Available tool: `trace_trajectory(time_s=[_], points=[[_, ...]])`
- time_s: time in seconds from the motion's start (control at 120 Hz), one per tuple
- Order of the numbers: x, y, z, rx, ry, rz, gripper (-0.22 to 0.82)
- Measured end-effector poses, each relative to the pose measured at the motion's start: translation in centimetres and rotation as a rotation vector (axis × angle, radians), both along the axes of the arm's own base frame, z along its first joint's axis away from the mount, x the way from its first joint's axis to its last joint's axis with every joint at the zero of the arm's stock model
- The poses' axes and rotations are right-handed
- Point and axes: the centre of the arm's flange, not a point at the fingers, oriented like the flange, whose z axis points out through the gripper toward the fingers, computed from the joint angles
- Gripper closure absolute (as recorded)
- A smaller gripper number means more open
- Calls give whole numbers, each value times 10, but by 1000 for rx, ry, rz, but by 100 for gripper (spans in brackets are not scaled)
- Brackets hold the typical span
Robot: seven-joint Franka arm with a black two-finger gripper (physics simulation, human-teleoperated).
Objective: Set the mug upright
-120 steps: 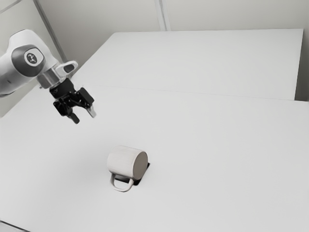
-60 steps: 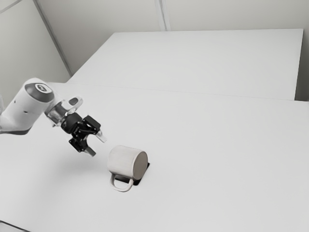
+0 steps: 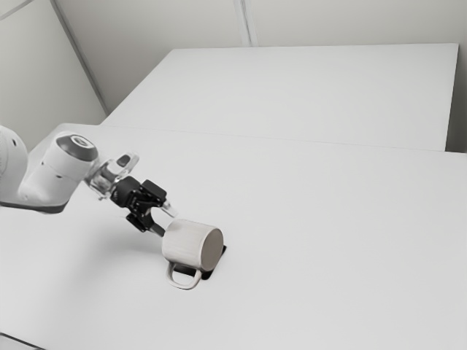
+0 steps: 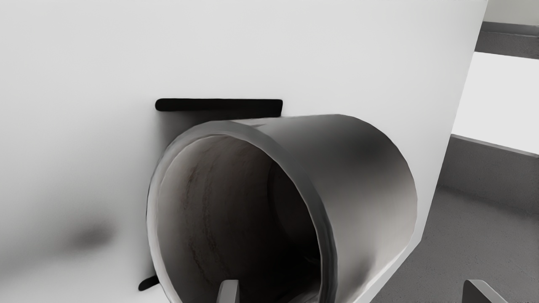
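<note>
1. The mug (image 3: 188, 242) is lying on its side on the worktop (image 3: 328, 219), resting toward seven o'clock from the middle of the exterior view
2. In that view its base (image 3: 212, 249) is pointing between three and four o'clock, and its handle (image 3: 184, 284) is sticking out at six o'clock
3. The end effector (image 3: 165, 220) is standing wide, hovering just beside the mug at its ten to eleven o'clock, with the arm (image 3: 62, 171) reaching in from nine o'clock
4. In the wrist view the mug's mouth (image 4: 236, 219) is opening toward the end effector; one finger (image 4: 228, 291) is showing across that mouth, while the other (image 4: 480, 291) is standing outside the mug, beyond its wall
5. Nothing is being gripped between the two; whether a fingertip is touching the mug, I cannot tell
6. A black flat shape (image 3: 220, 262) is peeking out from under the mug at four o'clock in the exterior view
</note>
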Motion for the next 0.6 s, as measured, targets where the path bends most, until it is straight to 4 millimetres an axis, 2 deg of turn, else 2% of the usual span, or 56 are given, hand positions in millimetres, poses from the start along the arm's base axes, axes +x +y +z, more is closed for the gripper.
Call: trace_trajectory(time_s=[0.242,0.417,0.6], points=[[6,-17,-7,-28,-36,-28,3],[-1,-27,-11,-61,-39,-26,5],[0,-32,0,-79,-64,-21,18]])
